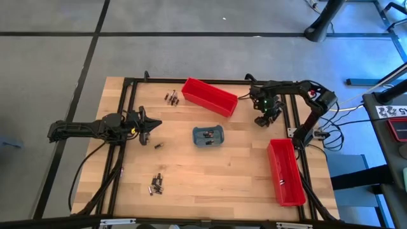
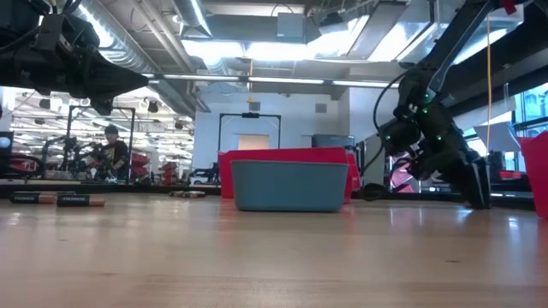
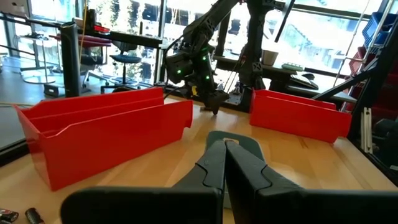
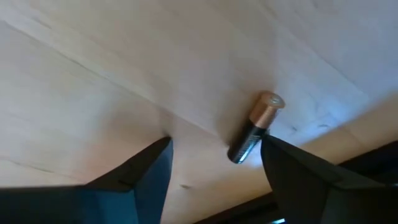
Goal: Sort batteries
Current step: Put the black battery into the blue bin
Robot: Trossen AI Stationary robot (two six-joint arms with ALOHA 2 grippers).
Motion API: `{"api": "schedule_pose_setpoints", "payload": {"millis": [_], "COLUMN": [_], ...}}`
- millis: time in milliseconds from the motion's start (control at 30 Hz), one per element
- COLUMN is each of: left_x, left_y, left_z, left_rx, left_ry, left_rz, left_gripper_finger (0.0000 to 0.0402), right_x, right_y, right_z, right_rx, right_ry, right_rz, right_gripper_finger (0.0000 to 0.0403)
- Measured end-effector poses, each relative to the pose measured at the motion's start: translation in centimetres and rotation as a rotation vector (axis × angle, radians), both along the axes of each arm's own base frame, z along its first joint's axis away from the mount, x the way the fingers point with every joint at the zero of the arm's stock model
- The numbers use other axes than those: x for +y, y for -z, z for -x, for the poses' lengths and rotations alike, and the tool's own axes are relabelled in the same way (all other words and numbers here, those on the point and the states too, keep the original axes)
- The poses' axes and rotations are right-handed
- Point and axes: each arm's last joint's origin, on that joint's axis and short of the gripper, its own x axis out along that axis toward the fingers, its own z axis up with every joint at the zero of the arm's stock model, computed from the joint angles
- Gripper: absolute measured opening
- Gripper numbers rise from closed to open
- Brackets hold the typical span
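We count few batteries in grey tray (image 1: 208, 136); loose batteries (image 1: 156, 184) scattered on surface (image 1: 210, 172). Right gripper (image 4: 214, 163) fingers spread around one battery (image 4: 255, 127). Left gripper (image 1: 152, 124) fingers pressed together, idle. Most sorting left

A small tray (image 1: 208, 136) sits mid-table, one bin (image 1: 209, 97) behind it, another bin (image 1: 285, 173) to its right, batteries (image 1: 156, 184) scattered left.

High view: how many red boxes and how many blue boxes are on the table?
Red bins: 2
Grey-blue tray: 1
Total: 3
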Motion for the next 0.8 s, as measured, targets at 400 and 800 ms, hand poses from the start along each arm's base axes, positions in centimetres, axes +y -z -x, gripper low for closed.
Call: {"api": "schedule_pose_setpoints", "payload": {"millis": [400,800], "left_x": [0.0,0.0], "left_y": [0.0,0.0], "left_z": [0.0,0.0], "left_rx": [0.0,0.0], "left_ry": [0.0,0.0], "left_rz": [-0.001,-0.001], "left_gripper_finger": [0.0001,0.0001], "right_x": [0.7,3.2], "right_y": [1.1,-4.3], "right_z": [0.3,-2.1], "right_rx": [-0.044,-0.144], "right_ry": [-0.027,-0.101], "right_rz": [-0.006,0.268], "right_gripper_finger": [0.0046,0.0015]}}
